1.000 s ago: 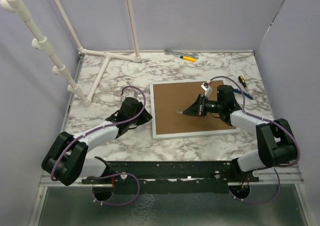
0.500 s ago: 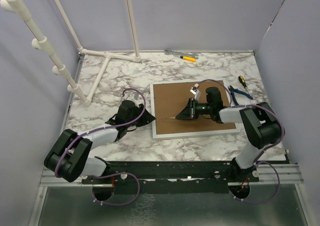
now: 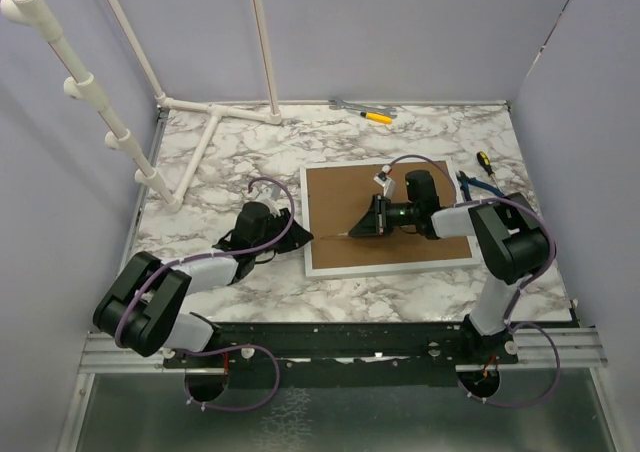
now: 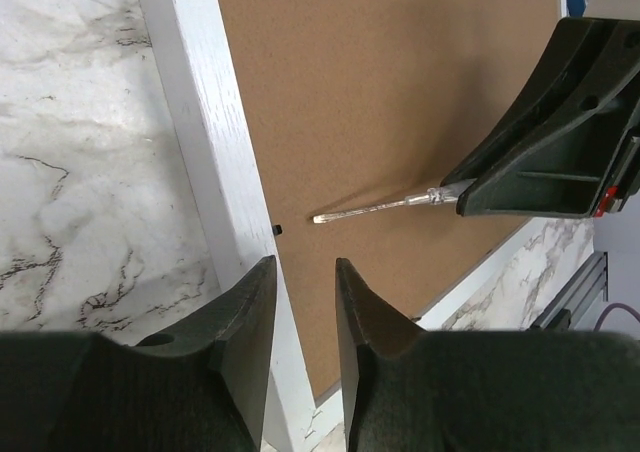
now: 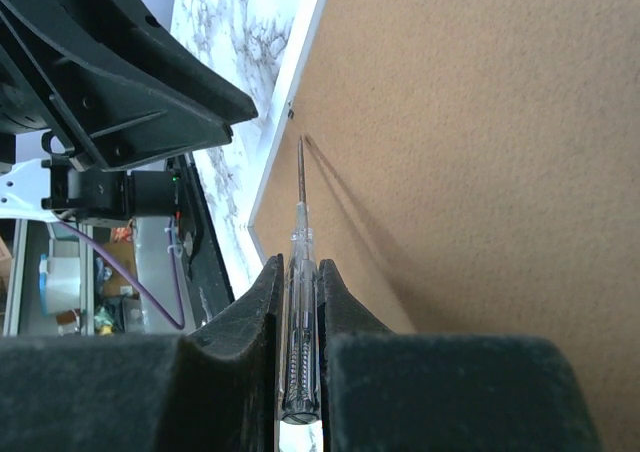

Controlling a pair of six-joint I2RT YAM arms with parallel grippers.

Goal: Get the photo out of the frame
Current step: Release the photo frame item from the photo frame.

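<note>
Surface: white marble-patterned surface (image 3: 230, 152), lilac walls around it.
Left gripper (image 4: 305, 267): jaws narrowly apart, gripping nothing, poised over the frame's left rim.
Right gripper (image 5: 303, 262): clamped on a clear-handled screwdriver (image 5: 299, 222), with the tip close ahead of the left gripper.
Frame (image 4: 200, 102): face down beneath both grippers, brown backing board (image 3: 350, 187) upward.
Tab (image 4: 277, 229): small, black, at the rim, just beyond the left gripper's fingertips.
Far edge: yellow-handled tool (image 3: 377, 117), well beyond both grippers.
</note>
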